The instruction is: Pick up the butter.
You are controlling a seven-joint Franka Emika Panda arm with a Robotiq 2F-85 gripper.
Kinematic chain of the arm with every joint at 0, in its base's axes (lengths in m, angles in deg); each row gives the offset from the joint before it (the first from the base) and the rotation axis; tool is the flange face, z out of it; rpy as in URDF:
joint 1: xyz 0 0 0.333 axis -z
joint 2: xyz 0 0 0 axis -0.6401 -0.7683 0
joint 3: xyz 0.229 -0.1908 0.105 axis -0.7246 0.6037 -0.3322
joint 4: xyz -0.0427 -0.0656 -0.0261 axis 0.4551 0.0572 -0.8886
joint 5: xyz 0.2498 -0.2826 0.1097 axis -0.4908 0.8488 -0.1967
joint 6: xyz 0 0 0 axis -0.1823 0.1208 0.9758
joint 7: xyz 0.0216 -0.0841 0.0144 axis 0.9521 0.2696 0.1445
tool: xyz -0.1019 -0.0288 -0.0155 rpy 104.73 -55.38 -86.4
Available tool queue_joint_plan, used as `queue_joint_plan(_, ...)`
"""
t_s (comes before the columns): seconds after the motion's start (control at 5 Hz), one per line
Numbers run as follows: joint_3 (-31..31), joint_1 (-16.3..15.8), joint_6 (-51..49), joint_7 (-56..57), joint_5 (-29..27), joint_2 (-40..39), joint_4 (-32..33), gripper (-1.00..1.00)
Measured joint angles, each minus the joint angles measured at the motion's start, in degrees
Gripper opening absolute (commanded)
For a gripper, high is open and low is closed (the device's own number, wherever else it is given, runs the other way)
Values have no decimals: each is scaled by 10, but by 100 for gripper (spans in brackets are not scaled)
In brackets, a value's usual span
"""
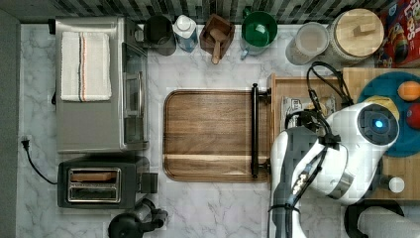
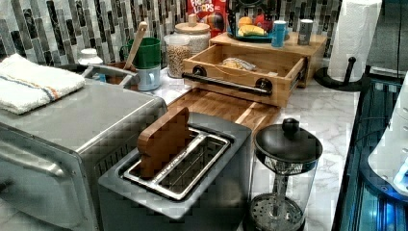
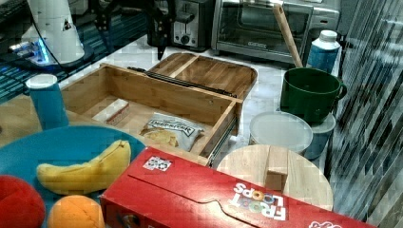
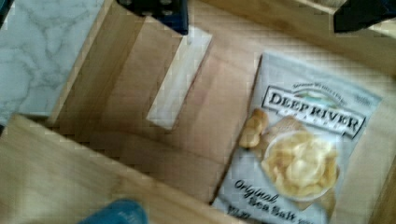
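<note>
Hovering over the open wooden drawer [image 3: 157,92], the pincer [image 4: 259,14] is held spread wide, with nothing gripped.

One dark finger [image 4: 156,8] is seen right at the end of the butter [image 4: 180,79], while the other is set well apart from it. The butter, a pale slim stick, is laid flat on the drawer floor, below the pincer and toward that first finger. The snack bag [image 4: 303,144] is placed near the butter without touching it, under the pincer's other side. Farther from the pincer, beyond the drawer's black handle [image 1: 254,131], a wooden tray [image 1: 208,134] is set on the marble worktop [image 1: 198,208].
</note>
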Motion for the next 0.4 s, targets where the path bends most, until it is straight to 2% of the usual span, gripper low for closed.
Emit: queue_joint_plan(0.4, 24, 18, 98, -113, 38, -1, 28, 100)
